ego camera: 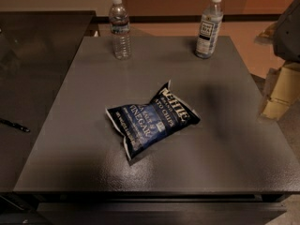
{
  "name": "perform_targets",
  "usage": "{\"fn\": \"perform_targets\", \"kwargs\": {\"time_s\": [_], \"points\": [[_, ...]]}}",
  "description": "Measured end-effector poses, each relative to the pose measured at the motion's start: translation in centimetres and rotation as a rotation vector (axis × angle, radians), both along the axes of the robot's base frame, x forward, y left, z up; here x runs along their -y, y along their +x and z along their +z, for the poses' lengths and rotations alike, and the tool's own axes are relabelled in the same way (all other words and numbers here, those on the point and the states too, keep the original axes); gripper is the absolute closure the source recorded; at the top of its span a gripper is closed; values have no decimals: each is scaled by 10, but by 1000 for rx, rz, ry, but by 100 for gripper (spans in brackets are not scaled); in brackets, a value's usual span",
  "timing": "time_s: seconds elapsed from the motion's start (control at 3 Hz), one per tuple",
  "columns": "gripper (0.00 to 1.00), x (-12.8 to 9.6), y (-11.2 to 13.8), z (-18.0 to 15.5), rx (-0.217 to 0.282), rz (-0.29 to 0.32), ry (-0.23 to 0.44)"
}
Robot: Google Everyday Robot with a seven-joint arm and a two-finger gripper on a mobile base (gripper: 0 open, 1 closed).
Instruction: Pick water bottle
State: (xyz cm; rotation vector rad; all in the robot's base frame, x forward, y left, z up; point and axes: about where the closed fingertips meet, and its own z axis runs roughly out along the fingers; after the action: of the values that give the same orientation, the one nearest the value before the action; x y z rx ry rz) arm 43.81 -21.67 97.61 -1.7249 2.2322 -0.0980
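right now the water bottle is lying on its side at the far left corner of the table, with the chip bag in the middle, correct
Not quite: the water bottle is standing upright, not lying on its side. The rest holds: it is at the far left corner of the table, and the chip bag lies in the middle, as the camera view shows. The gripper is in view at the right edge.

Likely an office: plain grey table [243, 163], dark desk [42, 55] alongside, a pen [14, 124] on it.

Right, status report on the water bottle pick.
Hand at right edge, off the table. Water bottle upright, far left corner, untouched. Kettle chips bag mid-table, not blocking.
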Motion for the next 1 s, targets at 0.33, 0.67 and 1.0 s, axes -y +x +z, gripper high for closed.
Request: {"fn": "perform_targets", "kwargs": {"time_s": [0.33, 0.67, 1.0], "points": [[0, 0, 0, 0, 0, 0, 0], [0, -2, 2, 1, 5, 10, 5], [0, -12, 18, 1, 24, 38, 54]]}}
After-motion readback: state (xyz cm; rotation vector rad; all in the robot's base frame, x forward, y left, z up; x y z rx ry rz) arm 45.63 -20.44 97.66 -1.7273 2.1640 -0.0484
